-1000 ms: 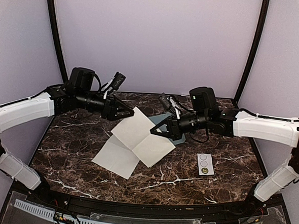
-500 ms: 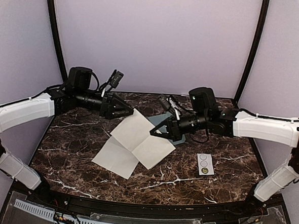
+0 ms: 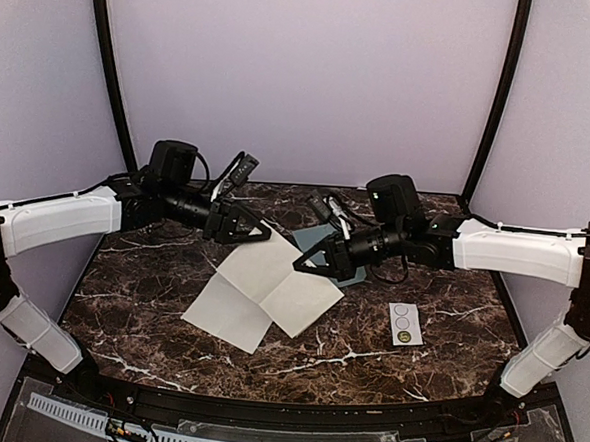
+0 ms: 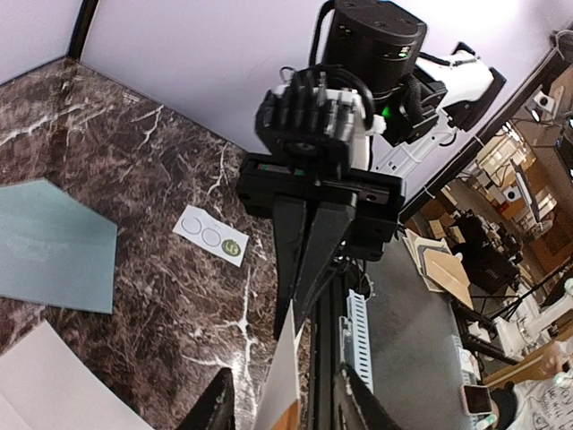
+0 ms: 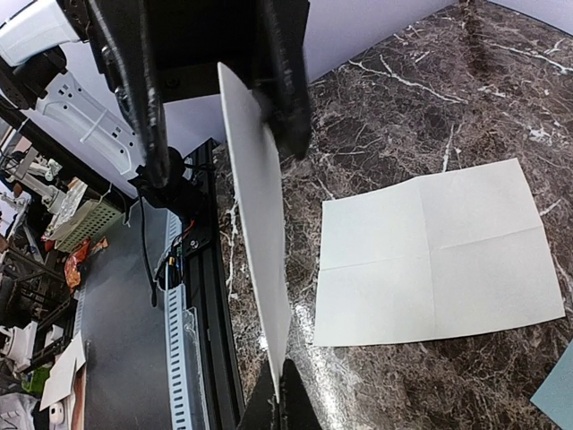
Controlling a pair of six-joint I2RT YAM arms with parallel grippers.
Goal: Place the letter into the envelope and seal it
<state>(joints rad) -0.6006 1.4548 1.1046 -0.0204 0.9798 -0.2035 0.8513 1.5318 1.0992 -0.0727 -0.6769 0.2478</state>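
Part of the letter (image 3: 271,280) is pinched upright by the right gripper (image 3: 297,266) (left gripper (image 3: 264,231) gaping astride it), presumably to be folded to fit the envelope (image 4: 54,242).

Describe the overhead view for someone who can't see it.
The robot's left claw and right claw reach from either side to the far edge of a large creased off-white letter held up over another white sheet on a dark marble table. A pale blue-green envelope peeks out under the right claw; a small white strip lies nearby.
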